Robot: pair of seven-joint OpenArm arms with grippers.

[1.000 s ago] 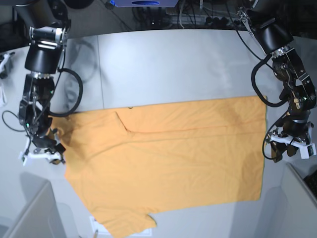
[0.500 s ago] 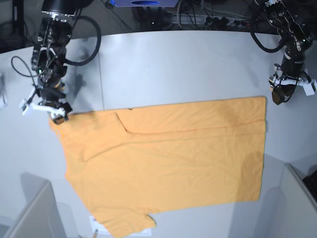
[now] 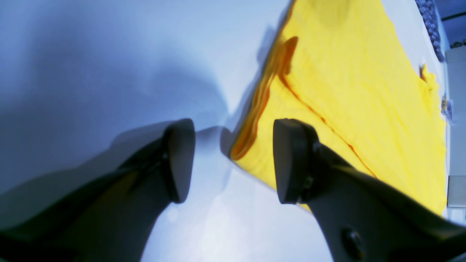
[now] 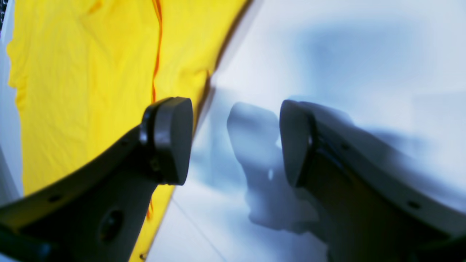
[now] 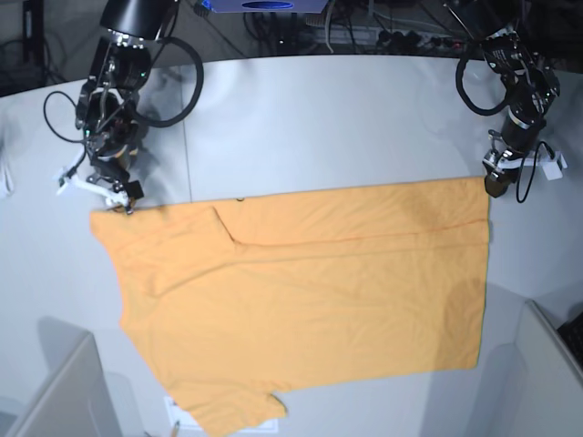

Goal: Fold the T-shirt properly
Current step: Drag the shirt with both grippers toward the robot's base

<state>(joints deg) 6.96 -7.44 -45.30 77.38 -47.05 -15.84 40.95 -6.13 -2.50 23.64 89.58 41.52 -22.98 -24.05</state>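
Observation:
The light-orange T-shirt point(image 5: 310, 300) lies spread flat on the grey table point(image 5: 319, 118), with a folded strip along its far edge and one sleeve point(image 5: 232, 410) at the near edge. My left gripper point(image 5: 496, 185) is open low at the shirt's far left corner. In the left wrist view the corner of the shirt point(image 3: 364, 72) lies between the fingers of my left gripper point(image 3: 233, 160). My right gripper point(image 5: 114, 202) is open at the far right corner. In the right wrist view my right gripper point(image 4: 233, 143) hangs over bare table, with the shirt's edge point(image 4: 72, 91) behind one finger point(image 4: 171, 142).
Grey bins stand at the near left point(image 5: 55, 391) and near right point(image 5: 551, 364) table corners. A white sheet point(image 5: 178, 417) pokes out from under the shirt's near edge. Cables and equipment point(image 5: 364, 32) line the back edge.
Both arms have swung from the shirt's near side edges to its far corners. In the last half second the left gripper came down to the far left corner.

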